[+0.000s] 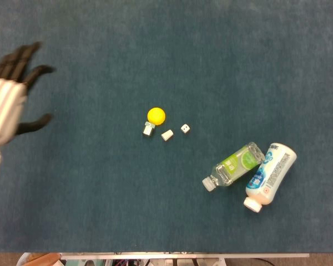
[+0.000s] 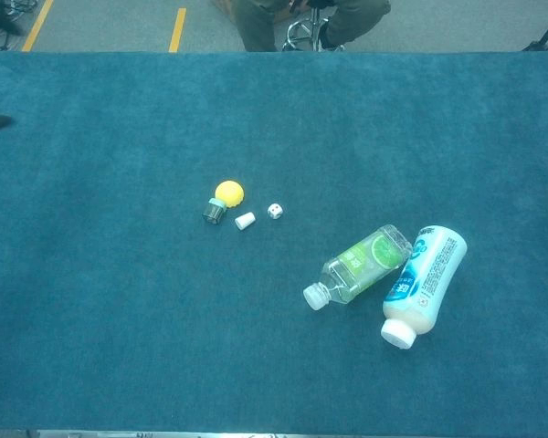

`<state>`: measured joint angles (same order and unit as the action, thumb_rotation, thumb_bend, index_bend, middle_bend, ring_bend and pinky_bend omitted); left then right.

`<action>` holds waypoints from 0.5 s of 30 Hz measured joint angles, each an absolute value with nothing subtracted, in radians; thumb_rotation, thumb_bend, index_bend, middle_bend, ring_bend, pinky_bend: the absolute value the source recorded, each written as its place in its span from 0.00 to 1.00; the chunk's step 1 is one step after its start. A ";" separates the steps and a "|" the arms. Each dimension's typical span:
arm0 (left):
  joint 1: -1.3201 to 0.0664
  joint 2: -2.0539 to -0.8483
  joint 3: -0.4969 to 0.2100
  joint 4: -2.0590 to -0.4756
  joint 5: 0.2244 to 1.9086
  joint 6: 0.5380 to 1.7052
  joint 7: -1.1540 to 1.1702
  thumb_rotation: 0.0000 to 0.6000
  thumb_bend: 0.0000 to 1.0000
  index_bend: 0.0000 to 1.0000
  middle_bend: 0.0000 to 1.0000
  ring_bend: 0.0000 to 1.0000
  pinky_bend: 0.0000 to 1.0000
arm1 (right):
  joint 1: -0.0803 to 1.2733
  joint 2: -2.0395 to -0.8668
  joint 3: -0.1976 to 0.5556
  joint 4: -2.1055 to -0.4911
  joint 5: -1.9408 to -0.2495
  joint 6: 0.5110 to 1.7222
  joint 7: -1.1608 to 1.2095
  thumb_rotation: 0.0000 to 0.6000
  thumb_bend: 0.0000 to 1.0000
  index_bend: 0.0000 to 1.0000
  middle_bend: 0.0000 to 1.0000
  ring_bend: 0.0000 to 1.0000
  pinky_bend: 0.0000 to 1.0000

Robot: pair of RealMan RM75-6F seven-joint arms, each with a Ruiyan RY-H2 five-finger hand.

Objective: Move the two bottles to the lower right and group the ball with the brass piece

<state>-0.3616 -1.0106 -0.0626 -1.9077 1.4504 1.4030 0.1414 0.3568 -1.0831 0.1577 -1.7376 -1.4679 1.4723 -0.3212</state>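
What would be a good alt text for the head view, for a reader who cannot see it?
Two bottles, a clear bottle and a white bottle, lie touching at the lower right of a blue carpeted table. Near the centre, a yellow ball sits against a small brass piece, beside a white cap and a die. The left robot hand hangs open at the left edge.
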 measured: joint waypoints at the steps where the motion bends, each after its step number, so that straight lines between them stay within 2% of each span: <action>1: -0.334 -0.991 -0.052 -1.919 1.473 1.442 0.144 1.00 0.16 0.26 0.06 0.06 0.15 | 0.340 -1.080 0.148 -1.744 -1.463 1.479 -0.323 1.00 0.00 0.39 0.43 0.31 0.40; 8: -0.190 -0.964 -0.008 -1.914 1.639 1.673 0.239 1.00 0.16 0.30 0.12 0.10 0.18 | 0.250 -1.091 0.105 -1.756 -1.430 1.529 -0.303 1.00 0.00 0.39 0.43 0.31 0.40; 15: -0.049 -1.040 0.023 -1.787 1.732 1.835 0.341 1.00 0.16 0.32 0.14 0.12 0.18 | 0.164 -1.137 0.073 -1.750 -1.427 1.606 -0.282 1.00 0.00 0.40 0.43 0.31 0.40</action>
<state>-0.0485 -1.0402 0.0225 -1.7873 1.7319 1.8346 0.3411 0.1635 -1.1372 0.0733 -1.7496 -1.4266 1.6064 -0.2819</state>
